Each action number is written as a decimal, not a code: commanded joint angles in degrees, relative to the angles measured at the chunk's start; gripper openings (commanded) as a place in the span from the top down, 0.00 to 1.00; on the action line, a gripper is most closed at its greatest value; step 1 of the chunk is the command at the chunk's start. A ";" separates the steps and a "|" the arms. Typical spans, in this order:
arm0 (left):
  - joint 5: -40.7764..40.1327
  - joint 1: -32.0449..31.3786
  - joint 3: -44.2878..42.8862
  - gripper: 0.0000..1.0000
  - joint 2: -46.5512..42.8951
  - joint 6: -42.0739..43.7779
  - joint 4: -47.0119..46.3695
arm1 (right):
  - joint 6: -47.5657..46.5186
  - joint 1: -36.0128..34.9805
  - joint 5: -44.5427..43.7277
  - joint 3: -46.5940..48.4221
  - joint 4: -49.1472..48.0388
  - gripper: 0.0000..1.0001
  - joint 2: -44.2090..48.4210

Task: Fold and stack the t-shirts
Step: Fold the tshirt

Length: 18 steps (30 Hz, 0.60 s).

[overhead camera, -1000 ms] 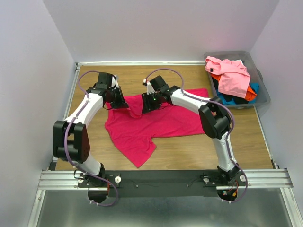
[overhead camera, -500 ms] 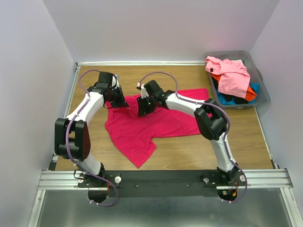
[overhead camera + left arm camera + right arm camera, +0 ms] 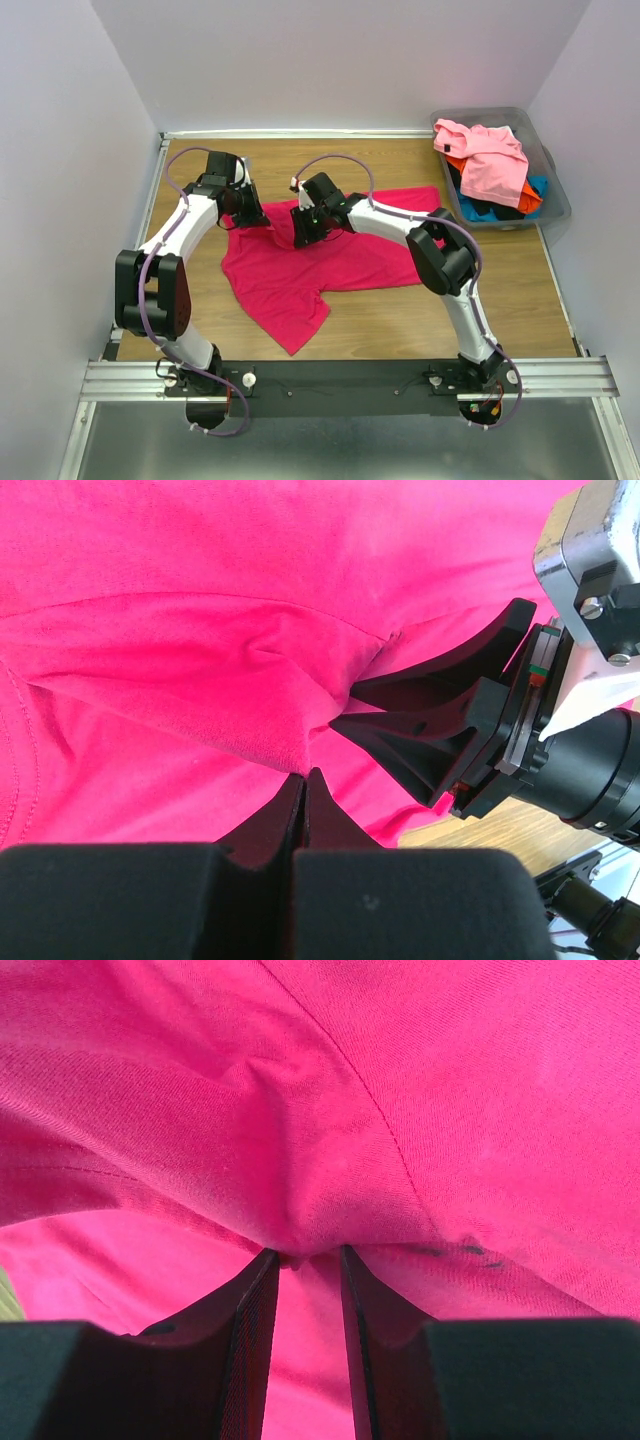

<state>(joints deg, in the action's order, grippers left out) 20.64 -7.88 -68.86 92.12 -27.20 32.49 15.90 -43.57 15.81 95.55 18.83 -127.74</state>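
Note:
The crimson t-shirt (image 3: 340,262) lies spread and rumpled on the wooden table (image 3: 400,320). My left gripper (image 3: 262,220) is at the shirt's far left corner and is shut on a fold of the cloth (image 3: 290,750). My right gripper (image 3: 300,236) is close beside it on the right. Its jaws stand a little apart, and a fold of the same shirt (image 3: 300,1210) is at the tips of my right gripper (image 3: 305,1253), not yet pinched. The right gripper's black fingers (image 3: 430,715) show in the left wrist view, converging on that fold. More t-shirts, light pink (image 3: 490,155), orange (image 3: 530,203), blue (image 3: 540,186) and black (image 3: 482,197), are heaped together.
The heap fills a grey plastic bin (image 3: 556,205) at the table's far right corner. White walls enclose the table on the left, back and right. Bare wood shows in front of the shirt and at the far left (image 3: 190,290).
My right gripper has slid left across the shirt toward the left gripper, and its jaws have narrowed at the cloth. The left gripper has kept its hold.

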 commanded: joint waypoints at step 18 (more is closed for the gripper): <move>1.07 0.50 2.15 0.98 -0.36 1.10 -1.20 | 0.89 -1.69 -1.66 0.60 -1.51 0.73 -2.25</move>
<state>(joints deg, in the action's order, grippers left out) 20.64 -7.84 -67.68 92.09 -27.18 32.18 16.23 -44.60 15.46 95.55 18.79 -127.98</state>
